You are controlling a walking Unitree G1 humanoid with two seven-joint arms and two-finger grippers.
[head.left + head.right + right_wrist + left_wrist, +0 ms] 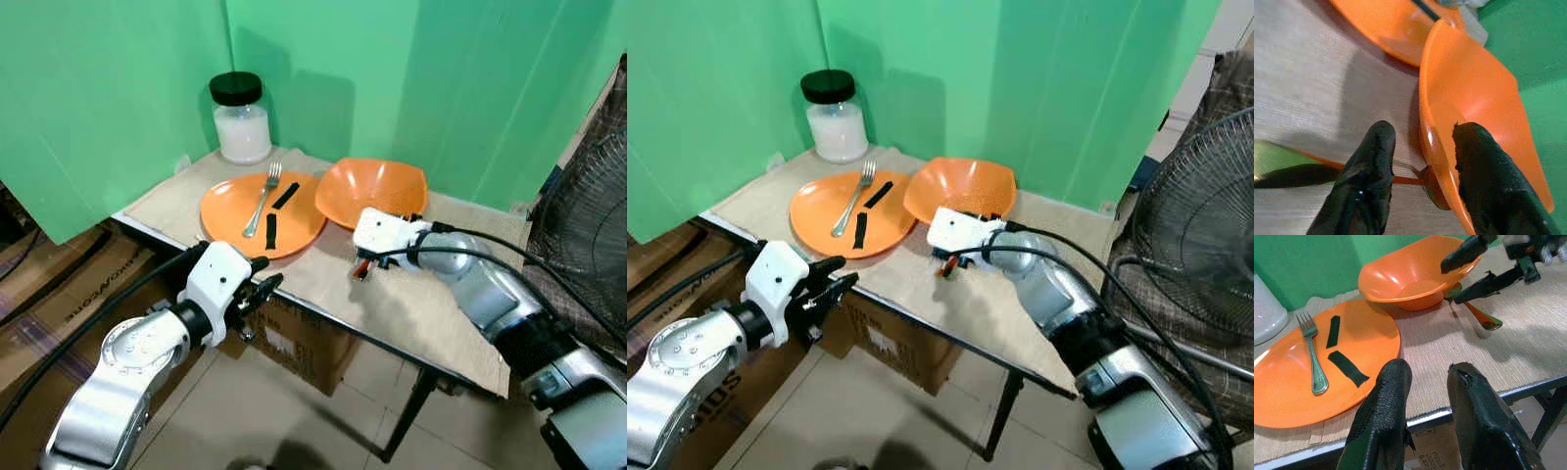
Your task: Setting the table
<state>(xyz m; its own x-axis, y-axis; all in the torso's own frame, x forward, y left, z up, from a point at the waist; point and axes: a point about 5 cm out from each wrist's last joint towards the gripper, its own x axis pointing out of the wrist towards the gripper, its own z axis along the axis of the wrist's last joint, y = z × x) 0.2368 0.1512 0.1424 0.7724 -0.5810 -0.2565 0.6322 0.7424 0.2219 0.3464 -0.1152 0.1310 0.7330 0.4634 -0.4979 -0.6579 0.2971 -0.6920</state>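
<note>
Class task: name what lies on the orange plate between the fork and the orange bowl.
Two black strips lie on the plate, between fork and bowl; seen in the left eye view.

Right claw (pixel 364 266) reaching forward, fingers parted, left claw (pixel 263 290) at the table edge — fingers slightly apart.

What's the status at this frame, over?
Right gripper open, straddling orange bowl rim, spoon beneath. Left gripper open at table edge. Fork on plate.

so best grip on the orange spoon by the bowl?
Take the spoon by its thin handle, from above. It lies flat on the mat, one end tucked beside the bowl, where there's little room. The right claw hangs there, open.
</note>
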